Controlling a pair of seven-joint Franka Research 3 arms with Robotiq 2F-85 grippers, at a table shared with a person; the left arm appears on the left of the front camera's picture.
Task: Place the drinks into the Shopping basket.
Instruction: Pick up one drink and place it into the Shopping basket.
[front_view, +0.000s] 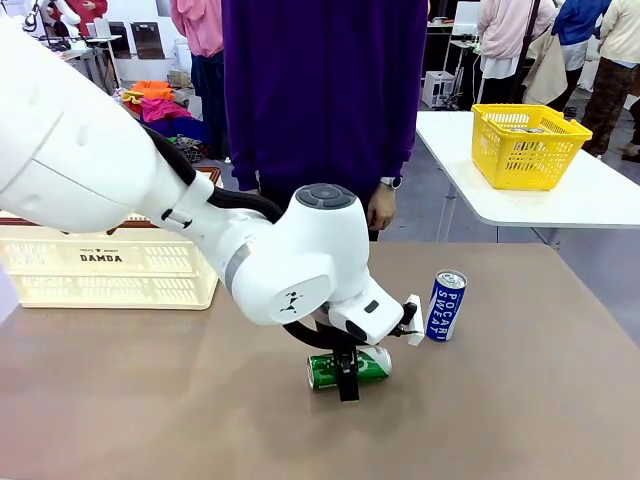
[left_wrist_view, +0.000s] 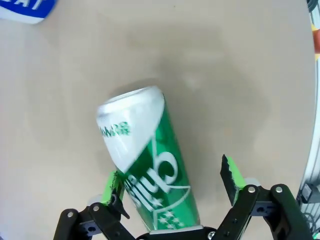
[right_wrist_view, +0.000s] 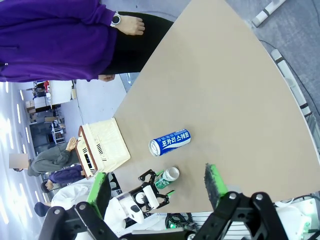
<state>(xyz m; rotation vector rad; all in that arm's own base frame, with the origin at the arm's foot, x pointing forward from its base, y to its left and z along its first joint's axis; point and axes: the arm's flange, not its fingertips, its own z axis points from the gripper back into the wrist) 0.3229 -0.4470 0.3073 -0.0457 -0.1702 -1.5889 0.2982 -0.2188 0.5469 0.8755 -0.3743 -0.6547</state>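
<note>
Front view: the brown table (front_view: 120, 400) is bare along its near edge and across the whole 9 o'clock side. That leaves open surface between the green can (front_view: 325, 372) and the Shopping basket (front_view: 100, 265). The basket sits at the table's 9 o'clock edge, and its inside cannot be seen from here. The green can lies on its side near the middle. The left end effector (front_view: 347, 385) stands over it, released, with a finger down on each side. At 2 o'clock of that can a blue Pocari Sweat can (front_view: 447, 305) stands upright, well in from the right edge. Behind, a yellow basket (front_view: 527, 150) rests on a white table (front_view: 600, 195); what it holds is too small to tell.

Left wrist view: the green can (left_wrist_view: 145, 165) lies between the spread fingers of the left end effector (left_wrist_view: 172, 180). The 9 o'clock pad (left_wrist_view: 112, 185) is just beside the can and the 3 o'clock pad (left_wrist_view: 231, 172) is apart from it. Bare table (left_wrist_view: 225, 75) runs off toward 12 o'clock.

Right wrist view: the right end effector (right_wrist_view: 157, 185) hangs released, grasping nothing, high above the table (right_wrist_view: 225, 100). From 12 to 3 o'clock the table is wide and bare. The Pocari Sweat can (right_wrist_view: 170, 142), green can (right_wrist_view: 168, 177) and Shopping basket (right_wrist_view: 102, 147) cluster toward 7 o'clock.
</note>
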